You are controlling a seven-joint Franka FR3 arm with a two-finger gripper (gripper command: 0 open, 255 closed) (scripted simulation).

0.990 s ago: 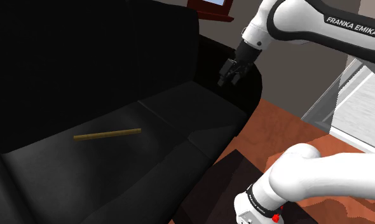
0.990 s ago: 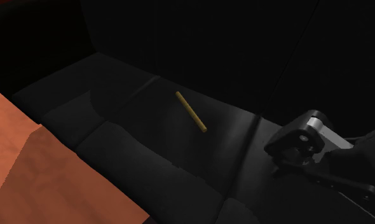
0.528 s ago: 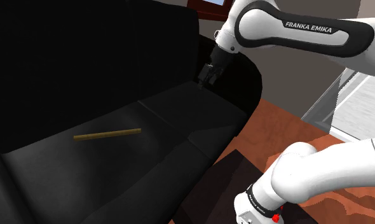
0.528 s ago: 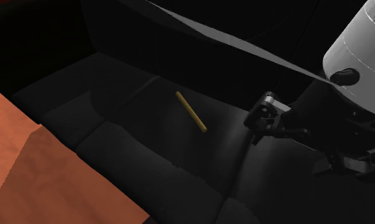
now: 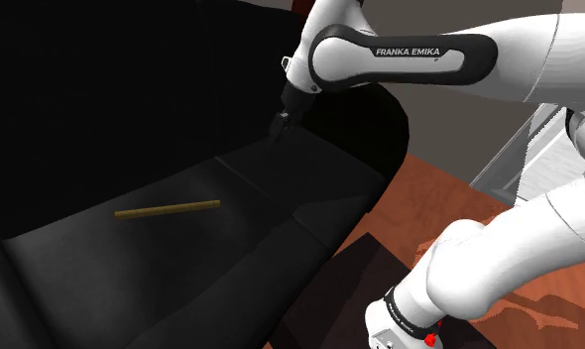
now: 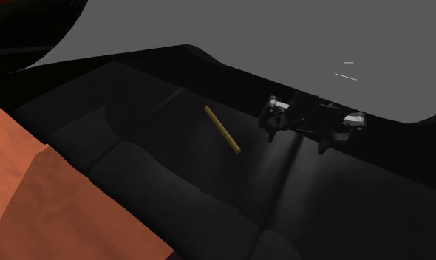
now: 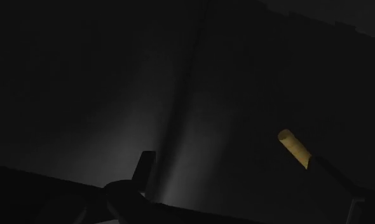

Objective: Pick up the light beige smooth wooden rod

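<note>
From my shoulder view, the rod (image 5: 168, 209) lies on the sofa (image 5: 310, 193) seat. The tool (image 5: 281, 126) hangs well apart from it at its two o'clock, near the backrest. In my second exterior view, the tool (image 6: 298, 134) sits at the rod's (image 6: 222, 129) three o'clock.

"FRANKA EMIKA" on the white arm (image 5: 419, 52)

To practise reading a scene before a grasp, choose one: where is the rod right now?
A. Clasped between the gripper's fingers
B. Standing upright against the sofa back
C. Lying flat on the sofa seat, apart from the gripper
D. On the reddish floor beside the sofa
C: the rod lies flat on the seat of the sofa, while the open gripper hangs apart from it, near the backrest.
</note>
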